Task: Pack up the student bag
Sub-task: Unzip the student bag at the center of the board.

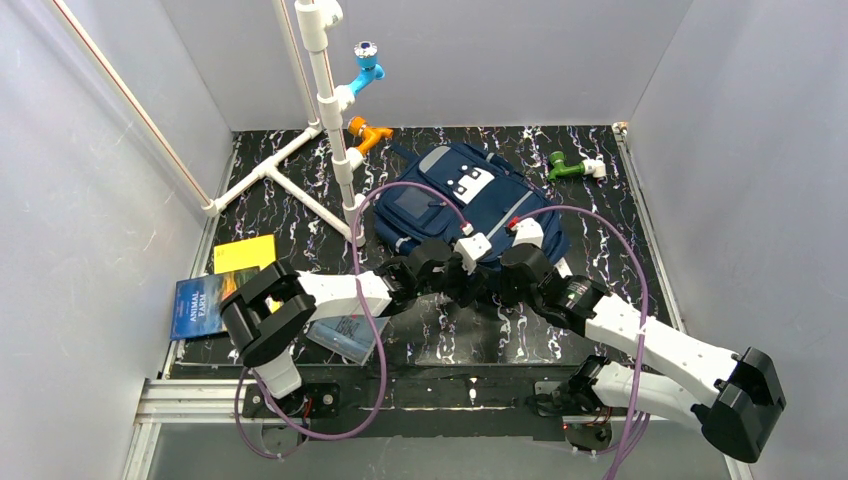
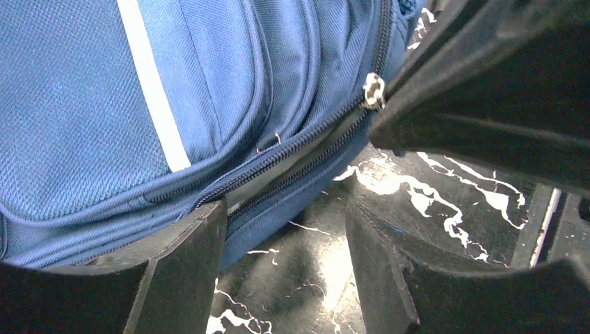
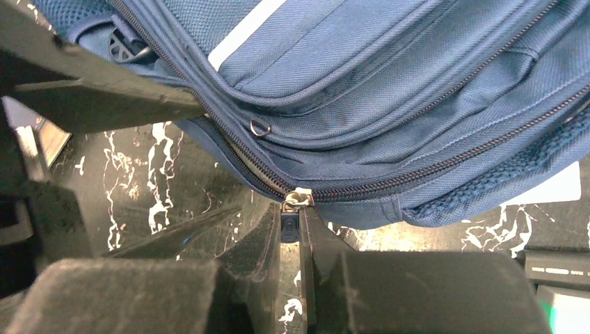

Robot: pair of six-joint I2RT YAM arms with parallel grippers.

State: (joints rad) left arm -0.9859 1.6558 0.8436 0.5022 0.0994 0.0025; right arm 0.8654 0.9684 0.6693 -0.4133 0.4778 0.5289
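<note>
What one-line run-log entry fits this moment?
bag: zip partly open | right gripper: shut on zip pull | left gripper: open, at bag edge

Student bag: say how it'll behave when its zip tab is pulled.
Probably floppy: the student bag fabric creases and sags around the zipper pull, so it may bunch or drag toward the right claw shut on that pull. It lies flat, so tipping or rolling looks unlikely. The open left claw beside its edge could brace it.

Left arm [image 1: 340, 292] reaches toward 2 o'clock, left gripper [image 2: 285, 229] jaws spread wide. Right arm [image 1: 650, 340] angles toward 10 o'clock, right gripper [image 3: 291, 212] pinched tight on the zipper pull [image 3: 290, 228].
</note>
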